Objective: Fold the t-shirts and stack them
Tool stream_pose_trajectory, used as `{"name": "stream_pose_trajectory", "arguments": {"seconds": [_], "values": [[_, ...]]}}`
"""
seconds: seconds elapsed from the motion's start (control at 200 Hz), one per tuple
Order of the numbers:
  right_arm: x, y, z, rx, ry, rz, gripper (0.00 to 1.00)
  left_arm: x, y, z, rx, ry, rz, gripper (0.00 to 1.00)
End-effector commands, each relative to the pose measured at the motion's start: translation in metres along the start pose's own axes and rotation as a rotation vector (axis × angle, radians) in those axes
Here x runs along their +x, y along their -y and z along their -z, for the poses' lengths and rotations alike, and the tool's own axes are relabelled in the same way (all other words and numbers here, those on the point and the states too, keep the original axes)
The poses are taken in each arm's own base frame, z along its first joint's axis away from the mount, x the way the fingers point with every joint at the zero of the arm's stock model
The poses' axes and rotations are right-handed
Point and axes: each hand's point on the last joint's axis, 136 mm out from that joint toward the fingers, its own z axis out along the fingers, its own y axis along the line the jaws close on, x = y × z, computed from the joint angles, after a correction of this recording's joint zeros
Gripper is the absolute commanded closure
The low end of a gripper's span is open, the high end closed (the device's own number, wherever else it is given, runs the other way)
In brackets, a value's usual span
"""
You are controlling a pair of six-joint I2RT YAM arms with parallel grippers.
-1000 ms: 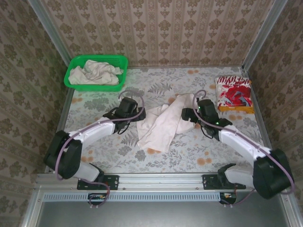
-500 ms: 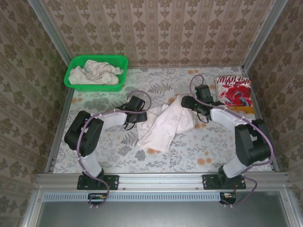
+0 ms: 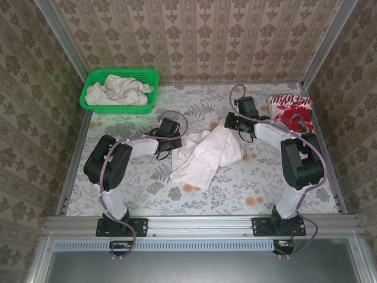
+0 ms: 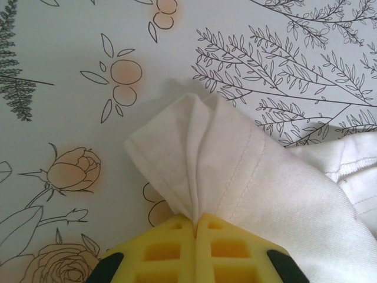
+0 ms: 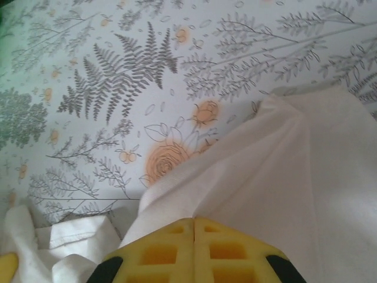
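while both arms reach in from the near edge, the left hand (image 4: 195, 219) is clamped fully closed. its two yellow pads (image 4: 171, 230) press together on a pleated corner of an off-white t-shirt (image 4: 247, 183), a stitched hem runs away from the grip, and the cloth bunches into a narrow fold right at the pads. the right hand (image 5: 194, 221) is closed just as tightly, its yellow pads meeting on another edge of the same shirt, which spreads out pale and creased to the right of the grip in that wrist view. seen from above, the shirt lies rumpled in the middle of the flower-printed tabletop (image 3: 247, 186), between the two arms, with the left hand at its left edge and the right hand at its far right corner. in the far left corner a green mesh basket (image 3: 123, 72) holds more off-white shirts (image 3: 118, 91), bunched in a heap. at the far right corner lies a folded red-and-white t-shirt (image 3: 288, 115), just beside the right arm and well apart from the shirt being gripped. patterned walls (image 3: 194, 35) close in the tabletop on three sides.
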Motion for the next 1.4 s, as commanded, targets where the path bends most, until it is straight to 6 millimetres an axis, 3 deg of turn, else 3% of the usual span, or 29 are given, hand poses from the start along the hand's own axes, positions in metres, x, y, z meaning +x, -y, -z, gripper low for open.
{"name": "stream_pose_trajectory", "arguments": {"seconds": [0.0, 0.185, 0.31, 0.465, 0.485, 0.55, 0.565, 0.65, 0.775, 0.88, 1.025, 1.185, 1.26, 1.395], "values": [[-0.025, -0.025, 0.017, -0.094, 0.056, 0.031, 1.0, -0.01, 0.008, 0.02, 0.044, 0.044, 0.007, 1.0], [-0.06, -0.044, 0.065, -0.137, 0.178, 0.047, 1.0, -0.051, 0.018, 0.066, 0.068, 0.18, -0.011, 1.0], [-0.088, -0.06, 0.117, -0.184, 0.306, 0.066, 1.0, -0.08, 0.017, 0.105, 0.074, 0.273, -0.009, 1.0], [-0.128, -0.084, 0.183, -0.263, 0.433, 0.115, 1.0, -0.135, 0.019, 0.171, 0.099, 0.417, -0.016, 1.0], [-0.136, -0.091, 0.205, -0.286, 0.467, 0.128, 1.0, -0.143, 0.021, 0.182, 0.103, 0.438, -0.013, 1.0], [-0.151, -0.102, 0.237, -0.319, 0.511, 0.145, 1.0, -0.165, 0.026, 0.216, 0.124, 0.511, -0.013, 1.0], [-0.155, -0.105, 0.245, -0.326, 0.526, 0.151, 1.0, -0.175, 0.018, 0.224, 0.112, 0.537, 0.003, 1.0], [-0.171, -0.118, 0.292, -0.353, 0.621, 0.176, 1.0, -0.203, 0.014, 0.268, 0.116, 0.642, 0.02, 1.0], [-0.177, -0.128, 0.356, -0.366, 0.752, 0.224, 1.0, -0.225, 0.009, 0.317, 0.109, 0.736, 0.029, 1.0], [-0.168, -0.125, 0.391, -0.345, 0.807, 0.246, 1.0, -0.23, 0.007, 0.343, 0.118, 0.771, 0.028, 1.0], [-0.149, -0.11, 0.412, -0.296, 0.845, 0.225, 1.0, -0.221, 0.004, 0.363, 0.137, 0.796, 0.048, 1.0], [-0.136, -0.106, 0.419, -0.314, 0.85, 0.208, 1.0, -0.213, 0.009, 0.365, 0.184, 0.767, 0.058, 1.0], [-0.135, -0.106, 0.404, -0.318, 0.805, 0.201, 1.0, -0.214, 0.011, 0.355, 0.184, 0.746, 0.056, 1.0], [-0.143, -0.103, 0.36, -0.298, 0.705, 0.18, 1.0, -0.222, 0.009, 0.323, 0.154, 0.686, 0.061, 1.0]]}}
